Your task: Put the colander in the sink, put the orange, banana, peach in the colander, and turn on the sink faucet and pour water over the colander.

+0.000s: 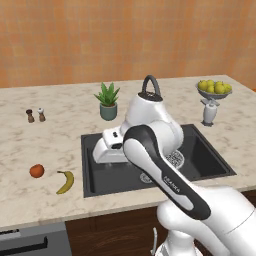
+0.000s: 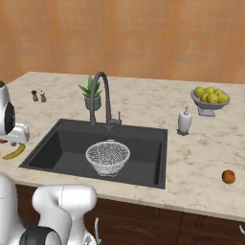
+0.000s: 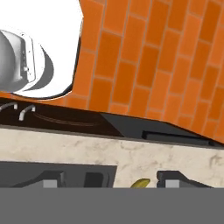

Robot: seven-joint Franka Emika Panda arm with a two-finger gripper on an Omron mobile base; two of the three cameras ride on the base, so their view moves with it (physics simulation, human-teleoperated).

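Risk — claw (image 3: 107, 180) released, high, not yet down at banana (image 3: 141, 183); I may nudge it into sink (image 2: 57, 139), away from colander (image 2: 107, 157).

On the marble counter (image 1: 60, 145) we see a potted plant (image 1: 108, 101), salt and pepper shakers (image 1: 35, 115) well to its left, a white soap dispenser (image 2: 184, 120), and a grey footed bowl of yellow-green fruits (image 2: 210, 99) near the brick wall (image 2: 143, 33).
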